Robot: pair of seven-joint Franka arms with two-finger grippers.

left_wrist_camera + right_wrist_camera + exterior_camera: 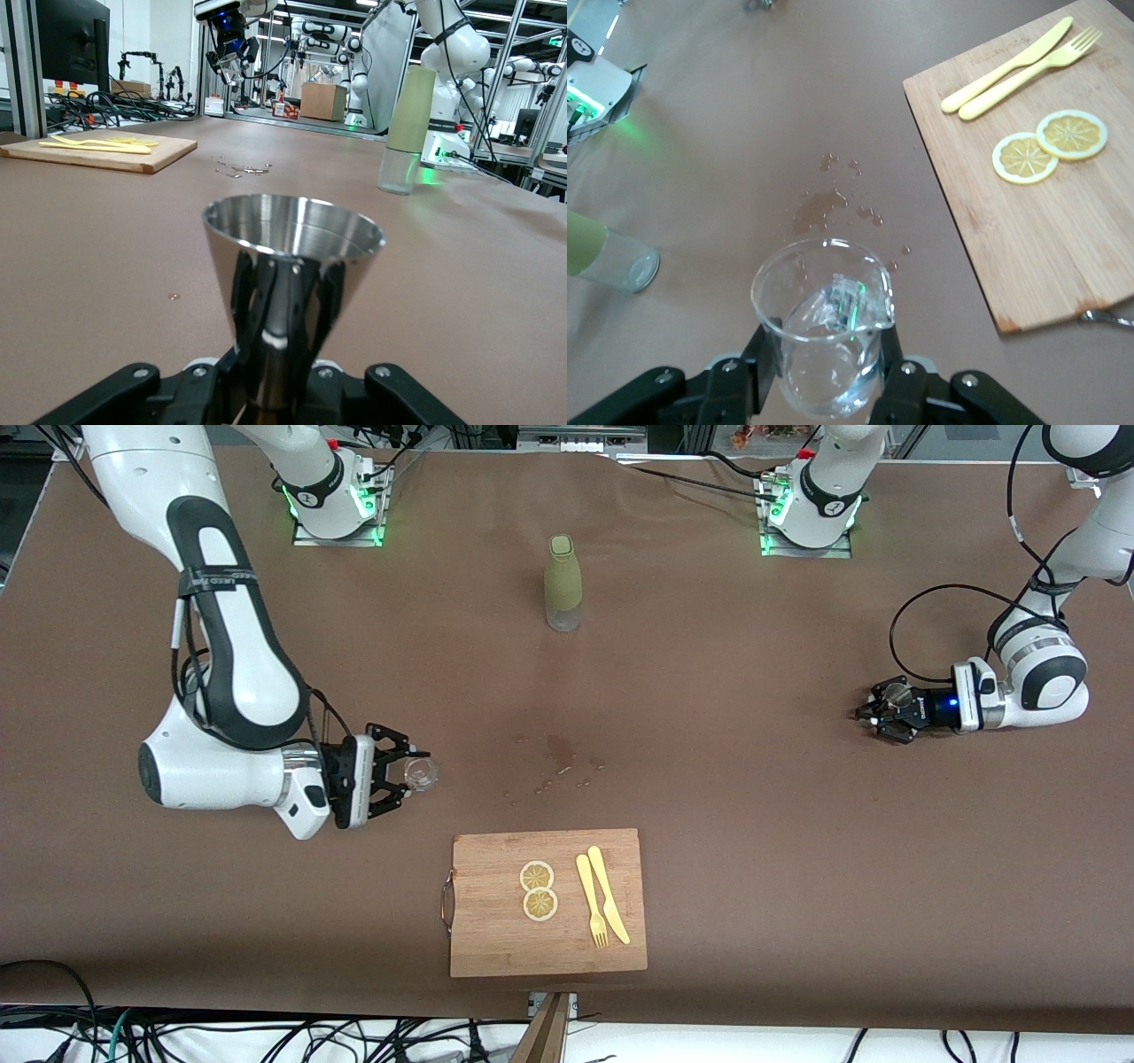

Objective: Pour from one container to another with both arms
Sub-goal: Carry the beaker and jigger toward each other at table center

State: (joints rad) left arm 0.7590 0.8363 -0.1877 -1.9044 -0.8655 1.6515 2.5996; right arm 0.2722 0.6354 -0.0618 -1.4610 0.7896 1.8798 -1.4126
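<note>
My right gripper (403,772) is shut on the tiny clear glass cup (420,773) toward the right arm's end of the table. In the right wrist view the fingers (749,376) press both sides of the cup (824,310), which holds a little clear liquid. Toward the left arm's end, my left gripper (873,713) is shut on the small steel jigger (897,696). The left wrist view shows the jigger (292,252) upright, clamped at its narrow waist, low over the brown table. The two containers are far apart.
A tall olive-green bottle (563,584) stands mid-table near the bases. A wooden cutting board (496,930) near the front edge carries two lemon slices (538,890) and a yellow knife and fork (601,903). Spilled drops (554,766) lie between bottle and board.
</note>
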